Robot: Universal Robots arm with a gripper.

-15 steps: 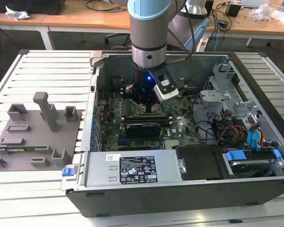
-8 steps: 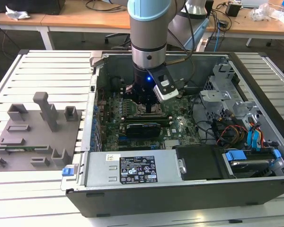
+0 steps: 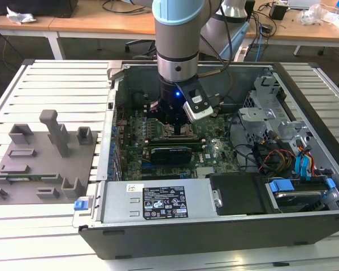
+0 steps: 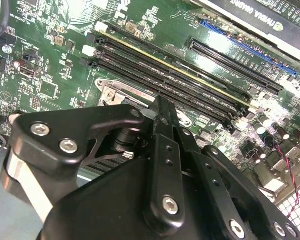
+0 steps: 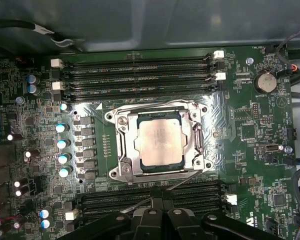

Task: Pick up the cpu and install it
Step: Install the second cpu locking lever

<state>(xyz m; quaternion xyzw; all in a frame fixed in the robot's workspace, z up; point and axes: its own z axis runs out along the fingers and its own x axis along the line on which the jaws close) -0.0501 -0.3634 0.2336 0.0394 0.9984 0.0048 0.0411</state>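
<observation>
In the first wrist view the cpu point(image 5: 160, 142), a silver square chip with a thin green rim, lies flat in the motherboard socket, inside the metal socket frame point(image 5: 124, 150). My gripper point(image 5: 158, 194) is beside the socket, next to the memory slots, with its fingers pressed together and nothing between them. A thin socket lever point(image 5: 185, 179) runs slantwise just past the fingertips. In the exterior view the gripper point(image 3: 178, 127) hangs low inside the open computer case, over the middle of the motherboard. The second wrist view has the black gripper point(image 4: 162, 102) close above the board.
The case walls point(image 3: 110, 141) surround the arm. A graphics card point(image 3: 169, 153) sits in the middle of the case, just below the gripper; cables point(image 3: 260, 155) and drive cages point(image 3: 271, 113) lie toward the exterior view's right. A grey tray point(image 3: 28, 169) with grey plastic blocks sits on the slatted table at the exterior view's left.
</observation>
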